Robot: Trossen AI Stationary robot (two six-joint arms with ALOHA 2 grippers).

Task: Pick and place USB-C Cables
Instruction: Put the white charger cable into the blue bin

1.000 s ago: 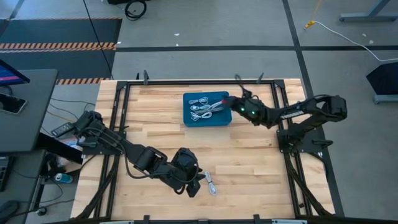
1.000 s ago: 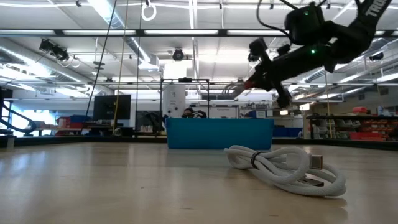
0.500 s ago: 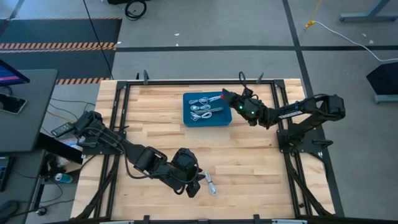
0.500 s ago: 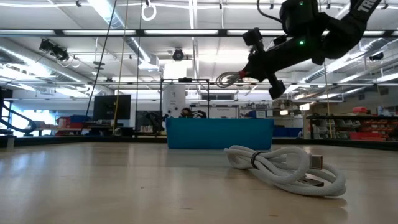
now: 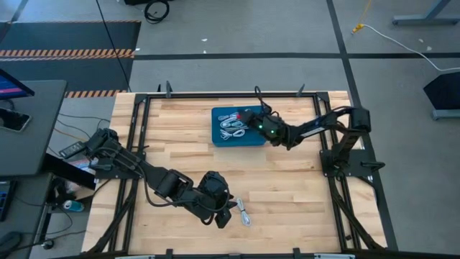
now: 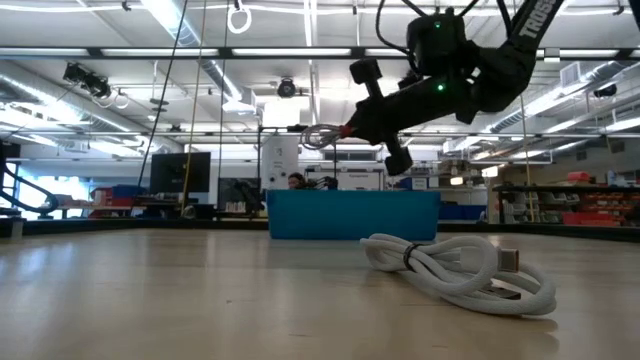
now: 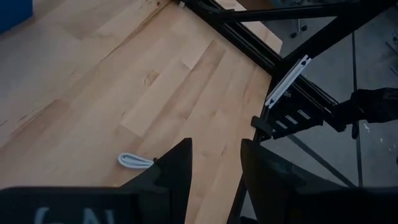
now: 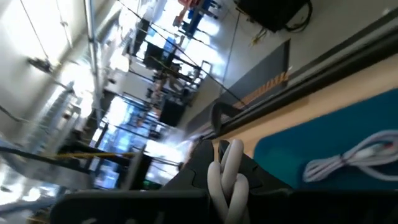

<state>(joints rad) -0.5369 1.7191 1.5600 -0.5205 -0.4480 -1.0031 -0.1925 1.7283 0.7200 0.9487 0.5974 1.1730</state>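
Observation:
A blue tray (image 5: 248,141) at the table's far middle holds several coiled white USB-C cables (image 5: 228,126). My right gripper (image 5: 246,116) hovers above the tray, shut on one more white cable bundle (image 6: 318,135). Another white cable bundle (image 5: 244,214) lies flat on the wood near the table's front edge; it is also in the low view (image 6: 460,272). My left gripper (image 5: 228,218) hangs open just left of it, nothing between its fingers (image 7: 177,168). A loop of that cable (image 7: 134,160) shows beside them. My right gripper pinches the cable bundle between its two fingers near the red band (image 6: 346,130). The fingers lie about level and come from the table's right. The white loops (image 8: 227,167) stick out past the fingertips. The bundle is lifted clear above the tray, roughly level.
A black metal frame (image 5: 327,155) runs around the table's edges. Bare wood (image 5: 280,180) lies between the tray and the near cable. A dark desk (image 5: 29,129) stands beyond the table's left edge.
My right gripper has gone toward the table's left edge, from the tray's right rim to over the tray, staying shut on the cable bundle. The bundle has travelled with it, still clear of the tray.

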